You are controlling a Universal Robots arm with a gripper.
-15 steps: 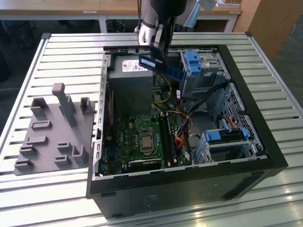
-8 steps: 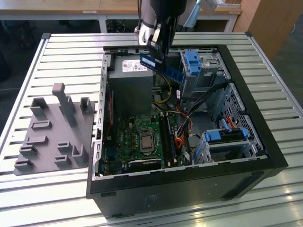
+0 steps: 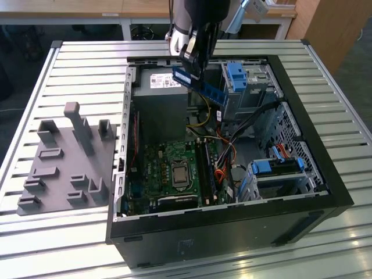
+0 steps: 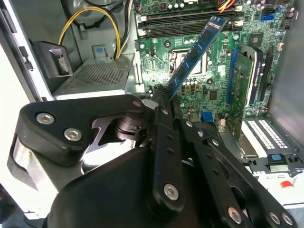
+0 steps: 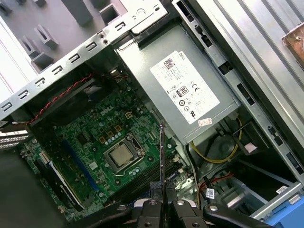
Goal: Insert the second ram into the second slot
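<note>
1. Centrally in the exterior view, an open computer case [image 3: 221, 235] lies on a slatted table [image 3: 75, 64], green motherboard [image 3: 168, 168] facing up.
2. An arm [image 3: 200, 17] hangs from the frame's upper middle.
3. Its gripper [image 3: 195, 72] is clamped on the ram stick [image 3: 210, 90] near its middle.
4. That stick is tilted in the air, well apart from the memory slots [image 3: 204, 171].

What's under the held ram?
Motherboard with CPU socket and memory slots. The second ram hangs above, clamped in the gripper. In the second wrist view it covers part of the socket.
</note>
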